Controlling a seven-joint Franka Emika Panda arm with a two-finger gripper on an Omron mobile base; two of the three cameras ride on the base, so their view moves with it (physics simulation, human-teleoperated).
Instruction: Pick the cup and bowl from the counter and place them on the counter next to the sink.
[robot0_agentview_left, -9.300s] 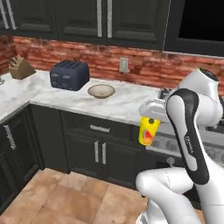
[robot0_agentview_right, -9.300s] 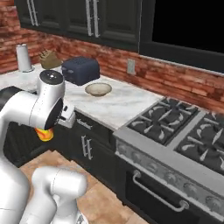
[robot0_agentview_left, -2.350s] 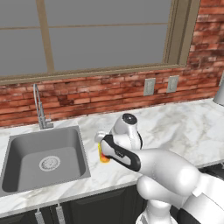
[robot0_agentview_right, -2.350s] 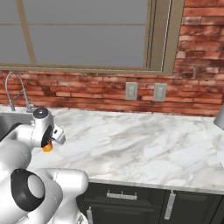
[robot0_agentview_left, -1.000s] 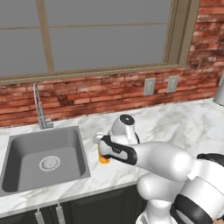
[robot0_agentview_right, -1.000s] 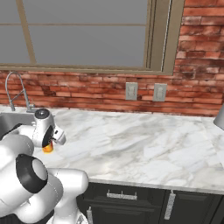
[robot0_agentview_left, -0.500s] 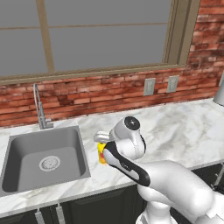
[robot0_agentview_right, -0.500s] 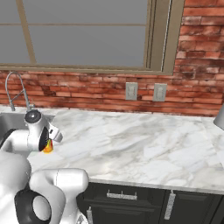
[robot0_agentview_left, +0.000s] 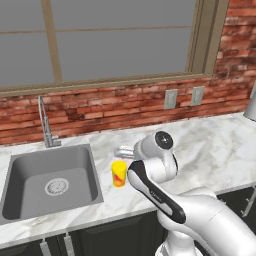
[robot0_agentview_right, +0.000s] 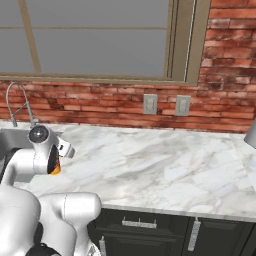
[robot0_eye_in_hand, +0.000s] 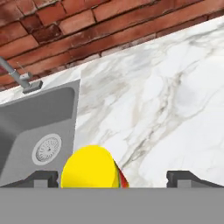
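The yellow cup (robot0_agentview_left: 119, 173) with its red mark stands upright on the white marble counter (robot0_agentview_left: 215, 150), just right of the steel sink (robot0_agentview_left: 47, 180). My gripper (robot0_agentview_left: 121, 156) hovers right above it, open. In the hand view the cup (robot0_eye_in_hand: 89, 168) sits low between the two dark fingertips (robot0_eye_in_hand: 41, 177), nearer the left one and with a gap to the right one. From the right base view only an orange sliver of the cup (robot0_agentview_right: 56, 170) peeks out behind my arm, under the gripper (robot0_agentview_right: 62, 150). The bowl is out of view.
A thin curved faucet (robot0_agentview_left: 45, 122) rises behind the sink, against the brick wall. Two wall outlets (robot0_agentview_left: 171, 99) sit under the window. A grey object (robot0_agentview_left: 251, 102) cuts in at the far right edge. Bare marble stretches right of the cup.
The jaws have spread apart and let go of the cup, which now stands by itself beside the sink. The hand has lifted slightly above it.
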